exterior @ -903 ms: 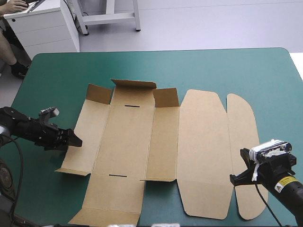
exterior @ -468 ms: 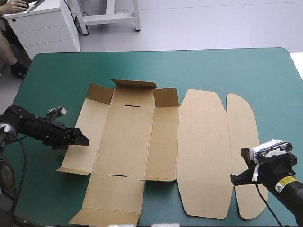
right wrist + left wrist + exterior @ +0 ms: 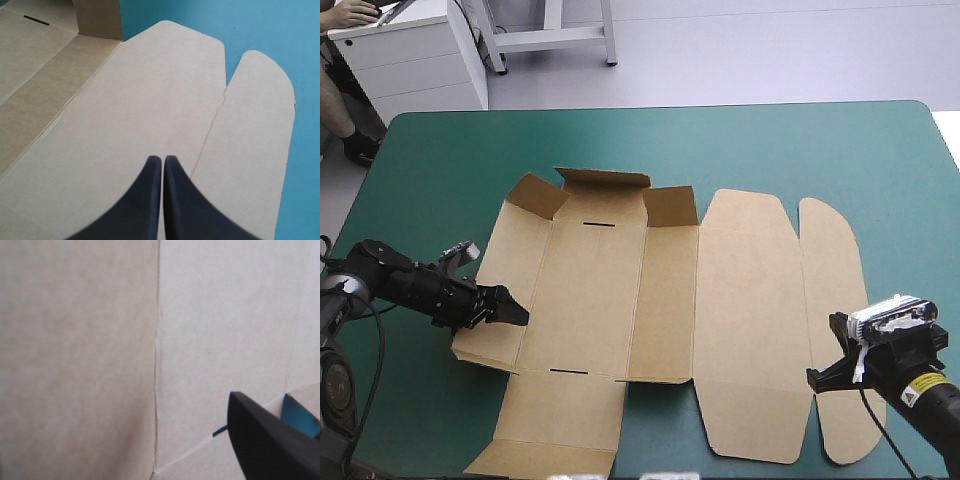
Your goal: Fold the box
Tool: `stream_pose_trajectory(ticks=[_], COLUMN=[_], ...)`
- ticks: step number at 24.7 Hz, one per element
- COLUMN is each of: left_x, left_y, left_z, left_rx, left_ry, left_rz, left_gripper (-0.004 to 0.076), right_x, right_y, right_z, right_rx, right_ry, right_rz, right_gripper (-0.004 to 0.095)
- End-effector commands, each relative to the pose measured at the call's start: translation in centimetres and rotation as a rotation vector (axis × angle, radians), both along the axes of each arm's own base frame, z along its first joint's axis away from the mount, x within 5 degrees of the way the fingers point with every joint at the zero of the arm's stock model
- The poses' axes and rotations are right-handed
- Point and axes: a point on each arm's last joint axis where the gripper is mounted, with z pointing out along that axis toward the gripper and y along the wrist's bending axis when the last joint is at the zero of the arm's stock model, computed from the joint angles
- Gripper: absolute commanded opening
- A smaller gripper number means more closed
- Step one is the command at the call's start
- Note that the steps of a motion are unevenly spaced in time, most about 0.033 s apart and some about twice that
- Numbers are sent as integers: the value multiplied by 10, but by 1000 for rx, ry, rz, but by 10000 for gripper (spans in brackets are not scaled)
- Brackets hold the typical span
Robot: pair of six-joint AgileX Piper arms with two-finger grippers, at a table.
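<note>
The brown box [image 3: 650, 300] lies as a cut sheet on the teal-green cover, with its short far flaps [image 3: 605, 180] standing up. Its left side panel [image 3: 495, 280] tilts up off the table. My left gripper [image 3: 510, 308] reaches in over that panel from the left. In the left wrist view the board [image 3: 100, 340] fills the picture and one black finger [image 3: 270, 445] shows off to the side, well away from the middle. The tilted panel hides the other. My right gripper [image 3: 162, 161] is shut and empty, hovering over the lid panel [image 3: 130, 115] next to the rounded tuck flap [image 3: 255, 130].
The box's near flap [image 3: 545, 455] reaches the table's front edge. Bare teal-green cover [image 3: 740, 145] runs between the box and the far edge. A white cabinet [image 3: 410, 55] stands beyond the far left corner.
My left gripper has slid right, from the left panel's outer edge to over the panel. That panel has tilted up and its far corner flap stands higher. The right arm has not moved.
</note>
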Motion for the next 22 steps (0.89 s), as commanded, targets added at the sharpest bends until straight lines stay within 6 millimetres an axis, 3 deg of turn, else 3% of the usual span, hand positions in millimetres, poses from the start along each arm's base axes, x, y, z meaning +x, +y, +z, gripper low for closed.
stream_pose_trajectory(ticks=[1,6,11,12,19,22], left_x=[-11,-15,-15,-15,-14,-1], left_y=[-12,-12,-12,-12,-9,-2], left_z=[24,32,33,33,33,53], left_rx=[-60,-45,-45,-45,0,116], left_ry=[-11,-43,-46,-46,-10,-31], left_rz=[-56,-59,-59,-59,-30,-6], left_gripper=[512,346,82,-6,-10,-10], right_x=[3,3,3,3,3,2], right_y=[-1,-1,-1,-1,-1,-1], right_z=[14,14,14,14,14,13], right_rx=[14,14,14,14,13,12], right_ry=[-95,-95,-95,-95,-91,-88], right_rz=[-9,-9,-9,-9,-9,-8], right_gripper=[-1,-1,-1,-1,-1,-1])
